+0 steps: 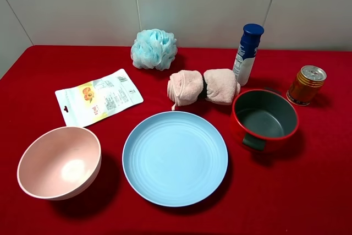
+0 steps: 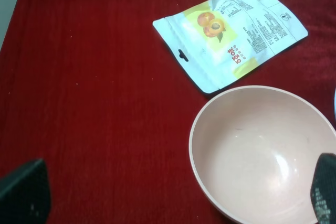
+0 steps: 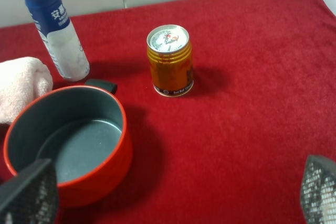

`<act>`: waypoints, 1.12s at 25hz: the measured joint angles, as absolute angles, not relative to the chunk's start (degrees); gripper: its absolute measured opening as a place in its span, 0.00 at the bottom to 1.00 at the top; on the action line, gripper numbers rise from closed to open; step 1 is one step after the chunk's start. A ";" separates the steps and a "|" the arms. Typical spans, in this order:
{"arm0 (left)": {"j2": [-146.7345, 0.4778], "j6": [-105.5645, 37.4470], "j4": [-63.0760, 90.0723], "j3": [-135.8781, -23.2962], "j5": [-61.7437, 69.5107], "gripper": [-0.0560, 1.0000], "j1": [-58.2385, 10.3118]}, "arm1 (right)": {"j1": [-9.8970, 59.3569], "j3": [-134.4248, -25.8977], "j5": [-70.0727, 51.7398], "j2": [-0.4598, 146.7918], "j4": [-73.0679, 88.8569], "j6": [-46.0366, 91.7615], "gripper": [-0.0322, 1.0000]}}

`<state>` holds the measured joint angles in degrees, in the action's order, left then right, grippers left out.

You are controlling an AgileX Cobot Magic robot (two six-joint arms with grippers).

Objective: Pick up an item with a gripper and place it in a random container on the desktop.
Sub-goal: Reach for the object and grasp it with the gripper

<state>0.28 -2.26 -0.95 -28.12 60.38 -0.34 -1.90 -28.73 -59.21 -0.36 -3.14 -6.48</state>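
Observation:
The pale pink rolled towel, cinched by a dark band, lies on the red desktop behind the light blue ridged plate, which holds nothing. One end of the towel shows in the right wrist view. No arm shows in the exterior high view. My left gripper is open and empty, with its fingertips wide apart above the cloth and the pink bowl. My right gripper is open and empty, high over the cloth by the red pot.
A pink bowl sits front left with a snack pouch behind it. A blue bath pouf stands at the back. A red pot, a blue-capped bottle and a gold can stand at the right.

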 joint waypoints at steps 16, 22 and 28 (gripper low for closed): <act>0.28 -2.26 -0.95 -28.12 60.38 0.99 -0.34 | -1.90 -28.88 -59.10 -0.36 -3.14 -6.48 0.70; 0.28 -2.26 -0.95 -28.12 60.38 0.99 -0.34 | -1.90 -33.77 -57.74 3.70 -3.09 -5.04 0.70; 0.28 -2.26 -0.95 -28.12 60.38 0.99 -0.34 | -1.90 -38.69 -56.18 15.24 -3.14 -0.57 0.70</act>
<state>0.28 -2.26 -0.95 -28.12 60.38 -0.34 -1.90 -38.69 -56.18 15.24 -3.14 -0.57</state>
